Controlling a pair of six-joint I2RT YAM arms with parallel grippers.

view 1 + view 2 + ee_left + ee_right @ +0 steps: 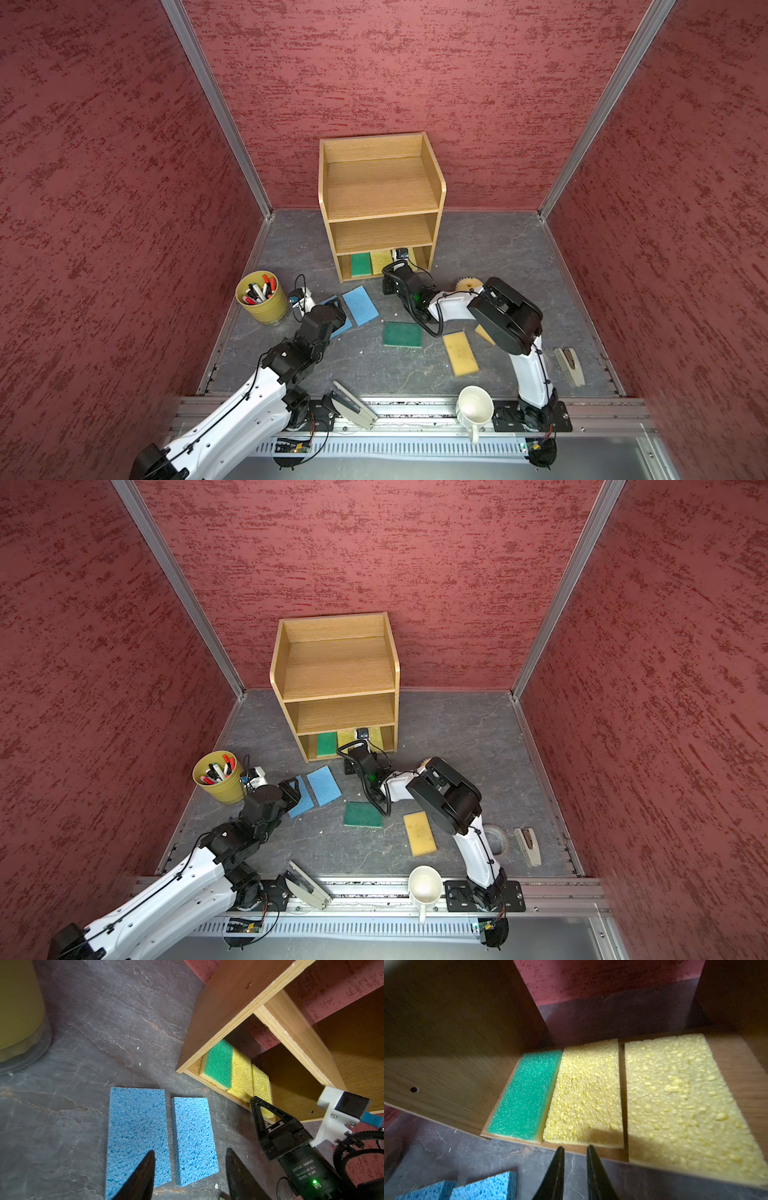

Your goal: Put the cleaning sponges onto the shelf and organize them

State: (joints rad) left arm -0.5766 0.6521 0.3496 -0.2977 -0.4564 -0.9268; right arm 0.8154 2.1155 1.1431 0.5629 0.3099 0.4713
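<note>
A green sponge (525, 1095) and two yellow sponges (585, 1095) (675, 1095) are lying side by side in the bottom tier of the shelf (380, 187)
Two blue sponges (137, 1126) (194, 1136) are lying on the floor (478, 249) near-left of it, the left gripper (190, 1151) hovering over them, jaws apart and empty; the right gripper (575, 1147) is facing the tier, jaws slightly parted, gripping nothing

Left arm (245, 403): rises from the left of the tabletop's (365, 374) near edge and stretches forward and low toward the left-middle.
Left wrist (320, 324): pitched down, nose toward the far edge.
Left gripper (191, 1157): well above the surface, jaws set well apart.
Right arm (534, 374): upright from the right of the near edge, elbow (507, 316) high, forearm (453, 305) folded toward the middle.
Right wrist (405, 284): low, aimed at the far edge.
Right gripper (575, 1148): jaws a narrow slit apart.
</note>
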